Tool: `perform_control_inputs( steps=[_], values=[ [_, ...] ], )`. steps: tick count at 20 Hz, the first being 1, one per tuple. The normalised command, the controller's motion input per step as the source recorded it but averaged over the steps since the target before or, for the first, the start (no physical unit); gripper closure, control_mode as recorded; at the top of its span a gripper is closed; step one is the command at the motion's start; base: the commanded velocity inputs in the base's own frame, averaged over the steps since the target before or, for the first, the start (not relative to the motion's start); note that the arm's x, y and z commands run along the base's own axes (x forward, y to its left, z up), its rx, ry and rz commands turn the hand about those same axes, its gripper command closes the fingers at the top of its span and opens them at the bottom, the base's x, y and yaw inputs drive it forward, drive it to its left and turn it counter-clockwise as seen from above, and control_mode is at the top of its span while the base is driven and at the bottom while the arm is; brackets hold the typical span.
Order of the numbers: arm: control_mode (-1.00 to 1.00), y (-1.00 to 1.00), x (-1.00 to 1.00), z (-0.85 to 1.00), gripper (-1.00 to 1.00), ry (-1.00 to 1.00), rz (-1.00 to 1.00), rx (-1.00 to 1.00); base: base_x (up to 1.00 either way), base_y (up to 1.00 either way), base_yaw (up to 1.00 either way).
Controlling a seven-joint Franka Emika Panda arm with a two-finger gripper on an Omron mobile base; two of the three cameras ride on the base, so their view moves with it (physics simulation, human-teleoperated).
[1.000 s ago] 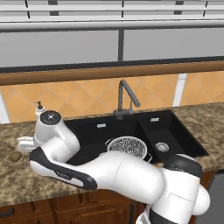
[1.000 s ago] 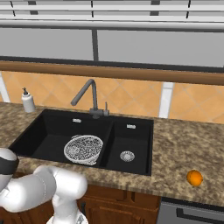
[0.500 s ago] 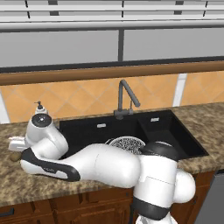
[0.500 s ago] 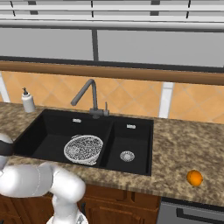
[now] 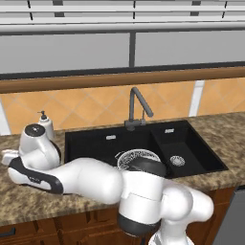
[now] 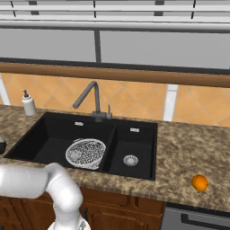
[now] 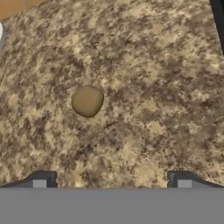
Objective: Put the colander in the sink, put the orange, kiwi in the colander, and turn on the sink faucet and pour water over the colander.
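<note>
Two spread fingertips (image 7: 40, 180) frame the gripper (image 7: 112, 181) above the kiwi (image 7: 87, 100) lying on the granite counter (image 7: 153, 87); it should centre, descend, then close gently. Farther off, the colander (image 6: 86, 153) sits in the sink (image 6: 54, 134).

A rendered home kitchen: a black double-basin sink (image 6: 54, 134) with a faucet (image 6: 92, 101) set in a speckled granite counter (image 6: 188, 152), orange tiled backsplash (image 6: 134, 101), wooden cabinets (image 6: 121, 211) below.

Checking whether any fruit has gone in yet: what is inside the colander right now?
The colander sits in the larger basin of the sink and its mesh bowl looks empty. In the left base view the arm covers its near part.
</note>
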Motion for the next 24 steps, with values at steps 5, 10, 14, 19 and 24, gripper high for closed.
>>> perform_control_inputs(
  steps=[5,10,14,19,24],
  values=[
    [-1.0,0.3,0.13,-0.29,-1.0,0.07,0.0,-0.08,0.0,0.0,0.0],
    [-1.0,0.1,0.11,-0.33,-1.0,-0.01,0.0,-0.02,0.0,0.0,0.0],
    [-1.0,0.02,0.23,-0.35,-1.0,0.0,0.0,0.0,0.0,0.0,0.0],
    [-1.0,0.09,0.3,-0.25,-1.0,-0.01,0.0,0.0,0.0,0.0,0.0],
    [-1.0,0.43,0.26,-0.03,-1.0,-0.04,0.0,0.0,0.0,0.0,0.0]
  ],
)
